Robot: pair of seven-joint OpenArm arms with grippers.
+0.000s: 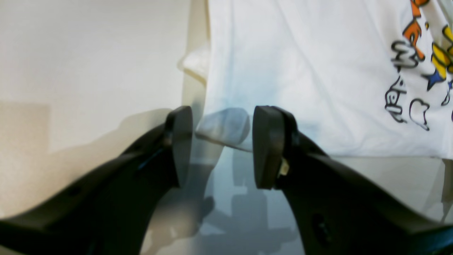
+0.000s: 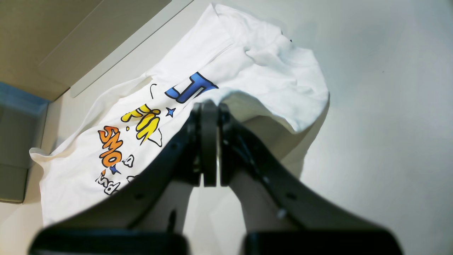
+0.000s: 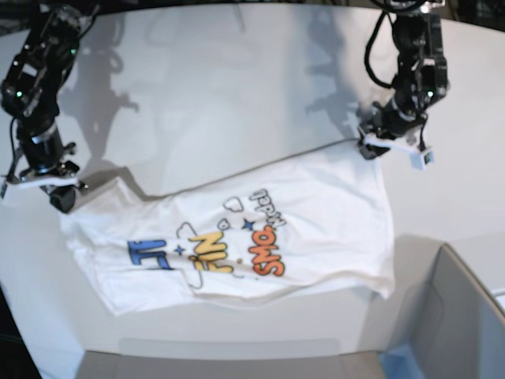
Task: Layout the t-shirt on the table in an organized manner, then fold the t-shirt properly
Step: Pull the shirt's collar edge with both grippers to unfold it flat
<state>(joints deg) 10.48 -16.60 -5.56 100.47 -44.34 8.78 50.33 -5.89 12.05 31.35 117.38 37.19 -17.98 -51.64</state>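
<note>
While the t-shirt point(image 3: 237, 229) is lying print-up on the table point(image 3: 237, 79), the left gripper point(image 1: 222, 147) is hanging with jaws parted around a shirt corner. The right gripper point(image 2: 209, 141) is pinching the shirt's edge, its body hiding the cloth behind it. A grey box point(image 3: 465, 316) is sitting beside the shirt, cut off, contents unseen.

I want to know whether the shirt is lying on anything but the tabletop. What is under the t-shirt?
Around the t-shirt only the white table shows, so it appears to lie directly on it. Whatever sits beneath the cloth itself is covered. One edge is lifted by the right gripper, exposing bare table below.
</note>
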